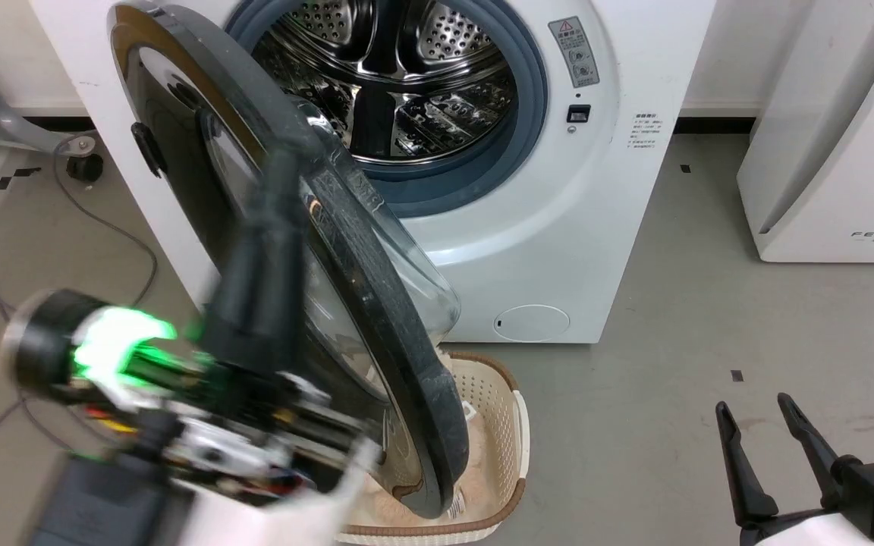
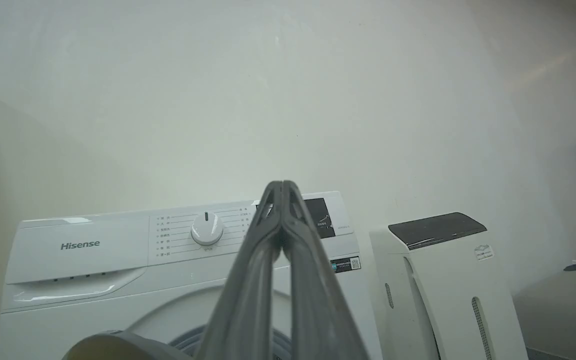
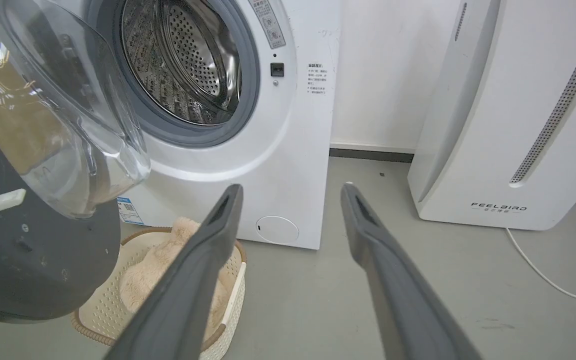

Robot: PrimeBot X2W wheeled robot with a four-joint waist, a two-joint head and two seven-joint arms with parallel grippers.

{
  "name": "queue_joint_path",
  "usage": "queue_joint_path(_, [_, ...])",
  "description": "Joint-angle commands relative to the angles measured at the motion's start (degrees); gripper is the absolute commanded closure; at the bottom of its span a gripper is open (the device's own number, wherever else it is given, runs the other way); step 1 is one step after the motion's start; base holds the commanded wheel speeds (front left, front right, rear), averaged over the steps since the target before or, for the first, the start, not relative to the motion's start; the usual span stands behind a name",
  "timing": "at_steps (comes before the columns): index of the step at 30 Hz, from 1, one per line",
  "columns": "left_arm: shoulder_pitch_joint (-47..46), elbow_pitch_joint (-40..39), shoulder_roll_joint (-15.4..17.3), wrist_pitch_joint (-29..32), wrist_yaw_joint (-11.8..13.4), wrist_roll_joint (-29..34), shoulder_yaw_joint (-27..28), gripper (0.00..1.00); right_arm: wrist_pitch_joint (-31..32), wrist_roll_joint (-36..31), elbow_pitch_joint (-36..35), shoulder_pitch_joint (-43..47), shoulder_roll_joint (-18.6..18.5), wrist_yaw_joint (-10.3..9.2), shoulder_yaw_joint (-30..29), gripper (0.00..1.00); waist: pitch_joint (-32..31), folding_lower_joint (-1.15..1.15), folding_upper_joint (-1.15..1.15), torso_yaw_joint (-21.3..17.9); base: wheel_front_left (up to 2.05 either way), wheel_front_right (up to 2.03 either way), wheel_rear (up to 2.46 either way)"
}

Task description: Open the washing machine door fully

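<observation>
The washing machine stands open, with its grey gasket and steel drum exposed. The washing machine door swings out towards me, edge-on, its clear glass bowl facing right. My left gripper is blurred, and its dark fingers lie along the door's outer left side up towards the rim; whether they touch is unclear. In the left wrist view the left gripper is shut on nothing, pointing above the machine's control panel. My right gripper hangs open over the floor at lower right, away from the door.
A beige perforated basket holding a plush item sits on the floor under the door's lower edge. The white FEELBIRD appliance stands to the right. A cable runs across the floor at left. Grey floor lies between machine and right gripper.
</observation>
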Motion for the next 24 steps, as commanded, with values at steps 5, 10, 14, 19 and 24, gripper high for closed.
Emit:
queue_joint_path(5, [1.3, 0.3, -0.4, 4.2, -2.6, -2.0, -9.8, 1.00, 0.1, 0.2, 0.3, 0.8, 0.2, 0.03, -0.4, 0.00, -0.1, 0.00, 0.00, 0.3, 0.00, 0.00, 0.00])
queue_joint_path(10, [5.7, 4.6, -0.2, 10.2, -3.7, -5.0, -17.9, 1.00, 0.4, 0.4, 0.6, 1.1, 0.2, 0.03, -0.5, 0.00, -0.6, 0.00, 0.00, 0.7, 0.00, 0.00, 0.00])
queue_joint_path(14, [9.6, 7.9, 0.3, 15.4, -3.8, -6.9, -21.8, 1.00, 0.6, 0.5, 0.7, 1.3, 0.2, 0.03, -0.2, 0.00, -0.8, 0.00, 0.00, 0.7, 0.00, 0.00, 0.00])
queue_joint_path(19, [12.3, 13.3, 1.0, 20.2, -2.9, -7.4, -23.3, 1.00, 0.6, 0.7, 0.9, 1.3, 0.2, 0.03, 0.1, 0.00, -0.6, 0.00, 0.00, 0.6, 0.00, 0.00, 0.00])
queue_joint_path(24, [10.1, 21.5, 0.2, 19.6, -0.3, -6.5, -22.0, 1.00, 0.6, 1.0, 1.4, 0.9, 0.2, 0.03, 0.3, 0.00, 0.0, 0.00, 0.00, 0.2, 0.00, 0.00, 0.00])
